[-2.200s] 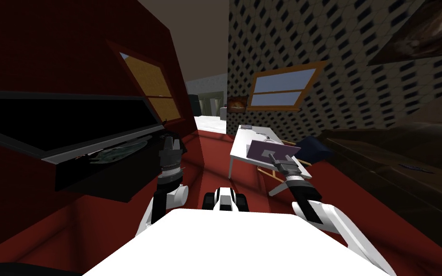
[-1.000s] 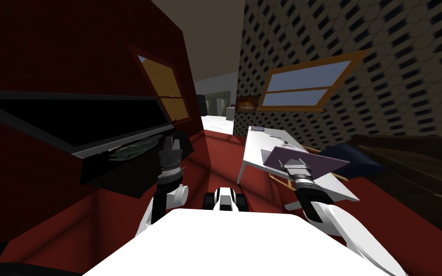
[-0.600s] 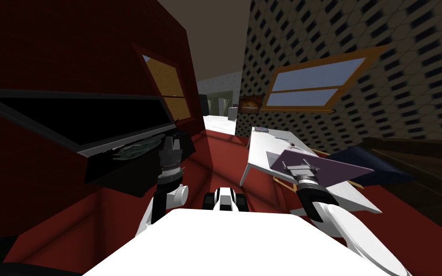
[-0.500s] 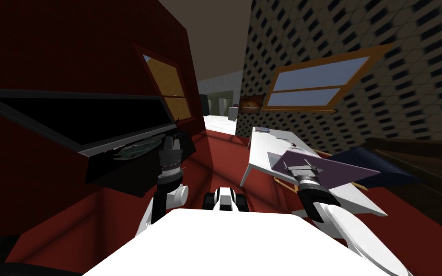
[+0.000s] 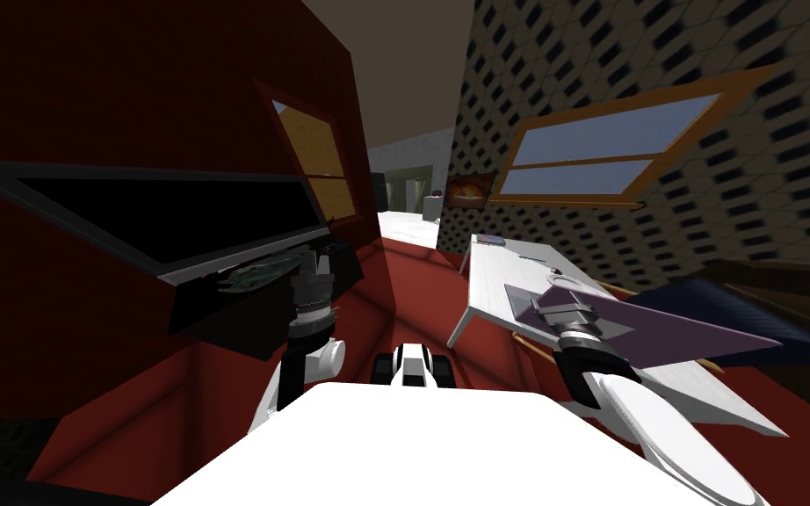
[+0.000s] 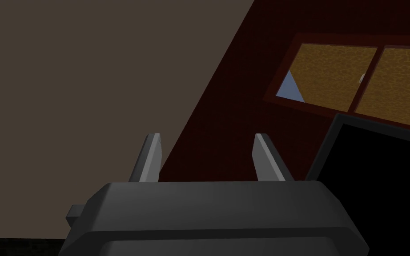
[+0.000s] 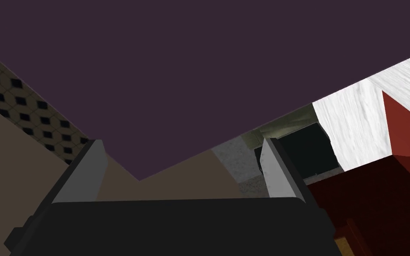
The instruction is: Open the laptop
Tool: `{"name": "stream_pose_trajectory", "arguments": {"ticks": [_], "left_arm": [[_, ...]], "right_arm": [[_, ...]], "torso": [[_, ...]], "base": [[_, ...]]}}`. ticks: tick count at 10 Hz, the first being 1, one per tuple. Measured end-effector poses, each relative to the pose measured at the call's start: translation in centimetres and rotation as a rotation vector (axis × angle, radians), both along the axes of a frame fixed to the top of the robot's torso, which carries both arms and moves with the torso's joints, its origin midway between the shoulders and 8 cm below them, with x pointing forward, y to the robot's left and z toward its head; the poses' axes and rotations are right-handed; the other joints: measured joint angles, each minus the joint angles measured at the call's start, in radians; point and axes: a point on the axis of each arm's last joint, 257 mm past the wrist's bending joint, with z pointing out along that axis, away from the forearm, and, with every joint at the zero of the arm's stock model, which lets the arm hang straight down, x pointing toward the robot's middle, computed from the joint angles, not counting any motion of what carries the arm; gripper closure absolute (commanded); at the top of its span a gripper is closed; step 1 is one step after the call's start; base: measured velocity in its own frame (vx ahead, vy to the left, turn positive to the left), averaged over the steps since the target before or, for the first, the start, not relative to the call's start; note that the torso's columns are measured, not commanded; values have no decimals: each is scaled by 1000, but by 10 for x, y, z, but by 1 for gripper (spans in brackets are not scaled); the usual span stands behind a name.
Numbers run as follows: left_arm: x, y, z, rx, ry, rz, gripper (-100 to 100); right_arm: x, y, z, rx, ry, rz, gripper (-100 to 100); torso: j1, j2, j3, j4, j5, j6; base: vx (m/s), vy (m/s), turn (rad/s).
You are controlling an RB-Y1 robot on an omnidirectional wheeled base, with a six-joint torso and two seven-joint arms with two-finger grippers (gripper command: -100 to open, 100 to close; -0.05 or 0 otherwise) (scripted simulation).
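The laptop (image 5: 658,336) sits on a white table (image 5: 489,281) at about two o'clock from the robot. The job looks partly done: its lid (image 7: 199,66) stands tilted up off the table rather than lying flat. Beneath it is a paler slab, which I take for the base (image 5: 520,297).

The right gripper (image 5: 563,299) is up against the lid's near edge, its two blades spread wide and pinching nothing. From that hand's own camera one corner of the lid hangs between the blades, and I cannot tell whether either blade actually touches it. I judge the step in hand to be the lift itself, a push against the panel and not a grasp.

The next move, as I read it, calls for a sweep that follows the hinge's arc, though I cannot make out the hinge itself. The blades need to bear on the panel throughout, or it may slide off them and drop shut.

The lid is a thin, flat, sharp-cornered sheet of matte dark purple, with a pale grey patch on it. The table top is a long white slab with a faint streaky grain, on thin legs. The blades are pale grey, narrow and tapering, on a dark boxy body.

The left gripper (image 5: 314,261) hangs at eleven o'clock, blades likewise apart and empty.
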Motion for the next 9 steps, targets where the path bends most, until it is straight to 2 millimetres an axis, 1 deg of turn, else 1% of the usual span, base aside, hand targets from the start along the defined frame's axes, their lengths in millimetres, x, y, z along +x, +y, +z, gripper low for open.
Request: {"name": "stream_pose_trajectory", "arguments": {"ticks": [1,2,3,4,7,8,9], "left_arm": [[0,0,0,0,0,0,0],[0,0,0,0,0,0,0],[0,0,0,0,0,0,0],[0,0,0,0,0,0,0],[0,0,0,0,0,0,0],[0,0,0,0,0,0,0],[0,0,0,0,0,0,0]], "right_arm": [[-2,-6,1,-35,13,-10,-100],[-2,-6,1,-39,14,-11,-100],[-5,-21,0,-43,17,-38,-100],[-7,-28,0,-36,21,-47,-100],[-20,-70,2,-43,27,-119,-100],[-23,-85,-1,-42,28,-145,-100],[-24,-89,-1,-38,27,-153,-100]], "torso": [[0,0,0,0,0,-1],[0,0,0,0,0,0],[-1,1,1,0,-1,-3],[0,0,0,0,0,-1],[2,-1,0,0,1,0],[1,-1,-1,0,0,0],[0,-3,-2,-1,0,1]], "base": [[17,23,7],[-55,26,311],[-77,39,225],[-87,27,183],[-94,34,258],[-51,22,82],[-9,9,-31]]}}
